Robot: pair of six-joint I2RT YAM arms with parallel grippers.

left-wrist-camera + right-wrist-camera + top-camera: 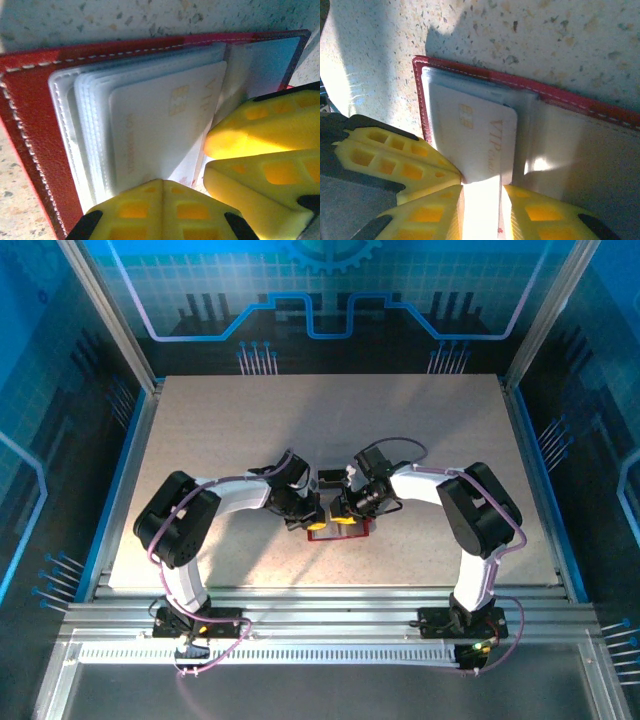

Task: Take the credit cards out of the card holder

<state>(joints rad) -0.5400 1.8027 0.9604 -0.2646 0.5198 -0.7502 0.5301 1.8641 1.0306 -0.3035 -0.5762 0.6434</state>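
On the speckled table (400,430), the left gripper (161,200), fingers pressed together, appears to pin the open red card holder (30,110) while the right gripper (481,210) is part open around a pale card (475,135) lodged in its pocket, which likely calls for a grip and a steady outward pull next.

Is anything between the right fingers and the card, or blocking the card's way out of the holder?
Nothing visible. The right fingers straddle the pale card's free edge. The shut left fingers sit on the holder beside that card, not across its way out.
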